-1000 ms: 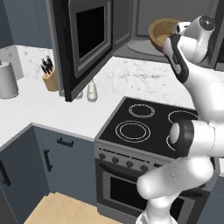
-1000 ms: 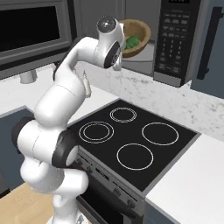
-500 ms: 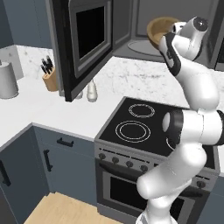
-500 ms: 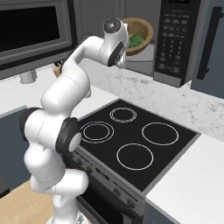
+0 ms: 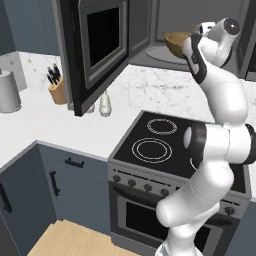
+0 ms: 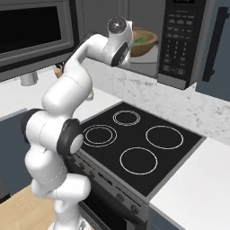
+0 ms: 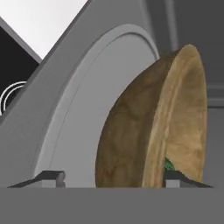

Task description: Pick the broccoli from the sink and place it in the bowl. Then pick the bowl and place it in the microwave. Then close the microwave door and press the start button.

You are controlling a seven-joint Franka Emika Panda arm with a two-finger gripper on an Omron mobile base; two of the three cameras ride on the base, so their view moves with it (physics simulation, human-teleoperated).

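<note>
The brown bowl (image 5: 177, 42) sits on the grey floor inside the microwave (image 6: 179, 40), whose door (image 5: 100, 47) stands swung wide to the left. The broccoli (image 6: 143, 40) lies in the bowl; a green bit of it (image 7: 168, 165) peeks over the rim in the hand view. My gripper (image 7: 116, 177) is open astride the bowl's (image 7: 144, 131) near wall, one fingertip (image 7: 54, 177) outside with a gap, the other just inside the rim. The white hand (image 6: 121, 42) reaches into the microwave opening. The sink is out of view.
A round grey turntable (image 7: 87, 109) lies under the bowl. Below the microwave is a black cooktop (image 5: 160, 140) with an oven. On the white counter stand a knife block (image 5: 57, 90), a grey canister (image 5: 9, 92) and a small shaker (image 5: 104, 104) under the open door.
The arm has stretched further into the microwave with the bowl. The jaws have widened off the bowl's wall.
</note>
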